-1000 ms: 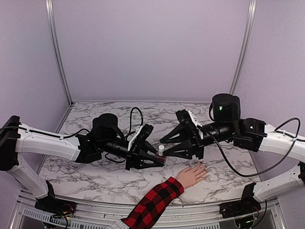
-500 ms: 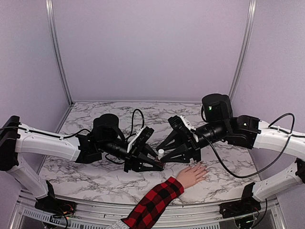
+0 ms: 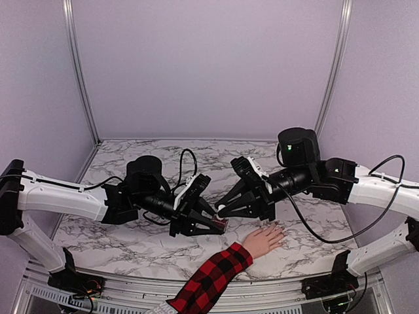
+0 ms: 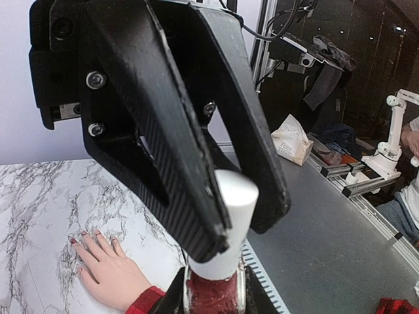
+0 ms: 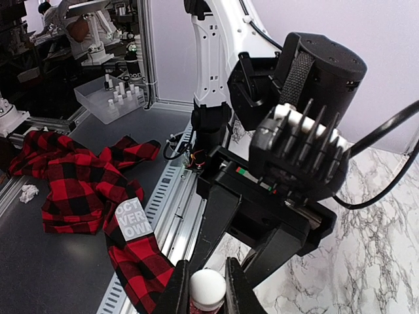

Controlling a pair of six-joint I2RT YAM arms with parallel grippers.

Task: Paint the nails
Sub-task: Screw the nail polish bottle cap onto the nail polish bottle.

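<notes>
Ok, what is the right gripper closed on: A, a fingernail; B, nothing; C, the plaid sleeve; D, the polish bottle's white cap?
D: the right gripper pinches the white cap from both sides, while the left gripper holds the dark-red bottle below it.

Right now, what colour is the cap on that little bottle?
White cap, clearest in the left wrist view.

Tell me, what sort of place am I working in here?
Probably a robotics lab test cell: marble-patterned table boxed in by lilac panels on aluminium rails, with another robot arm beyond.
</notes>
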